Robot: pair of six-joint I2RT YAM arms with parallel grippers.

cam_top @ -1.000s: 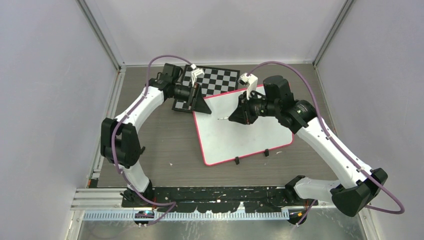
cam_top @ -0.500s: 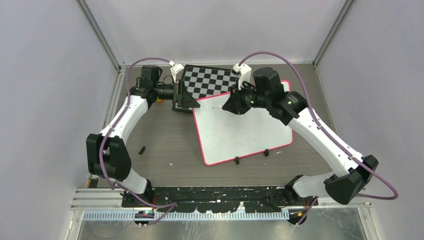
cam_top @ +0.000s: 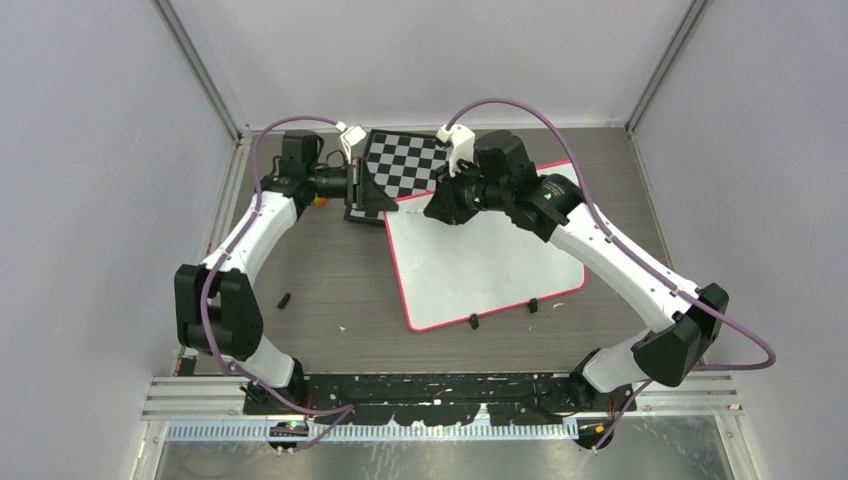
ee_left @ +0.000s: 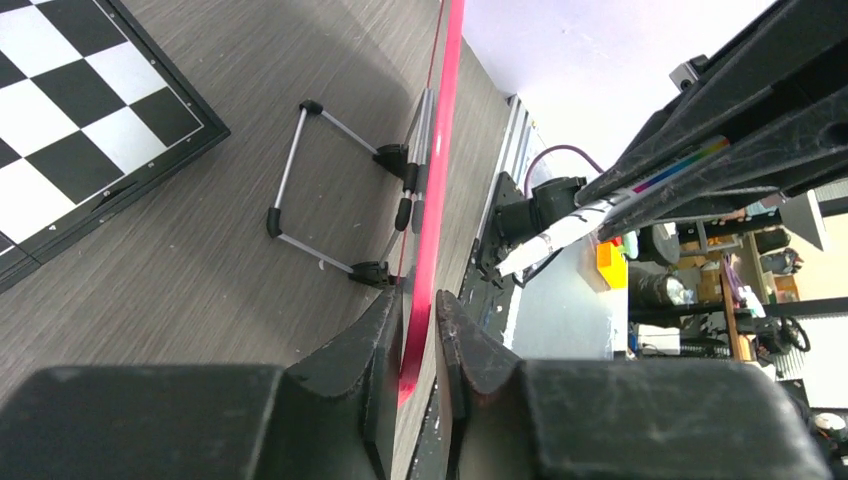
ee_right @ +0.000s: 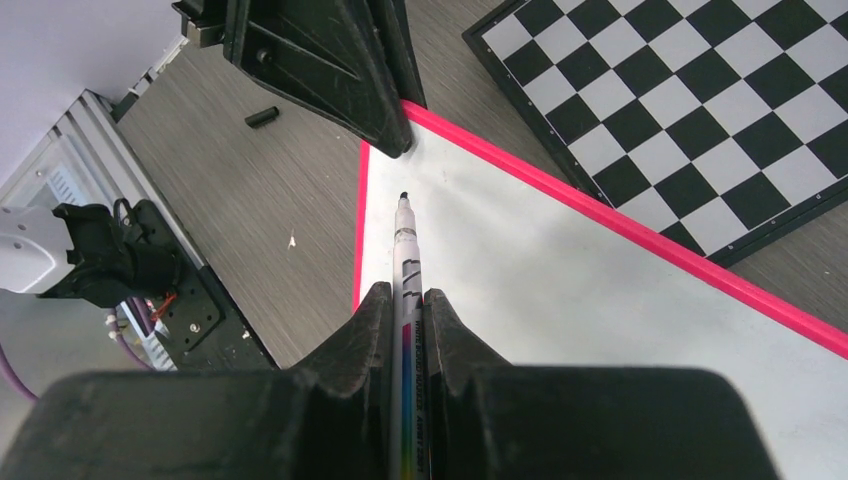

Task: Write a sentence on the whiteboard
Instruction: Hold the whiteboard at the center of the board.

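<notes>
Wood table (cam_top: 330, 290), left gripper (ee_left: 420, 297) clamping whiteboard (cam_top: 480, 265), right gripper (ee_right: 405, 295) clasping marker (ee_right: 408, 250), grips hidden overhead

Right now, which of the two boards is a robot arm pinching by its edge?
The pink-framed whiteboard: the left end effector is shut on its frame near a corner. The checkerboard beside it is not gripped.

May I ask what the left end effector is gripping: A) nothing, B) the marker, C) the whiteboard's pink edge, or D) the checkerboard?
C: the left end effector pinches the pink frame of the whiteboard, while the right end effector holds the marker.
</notes>
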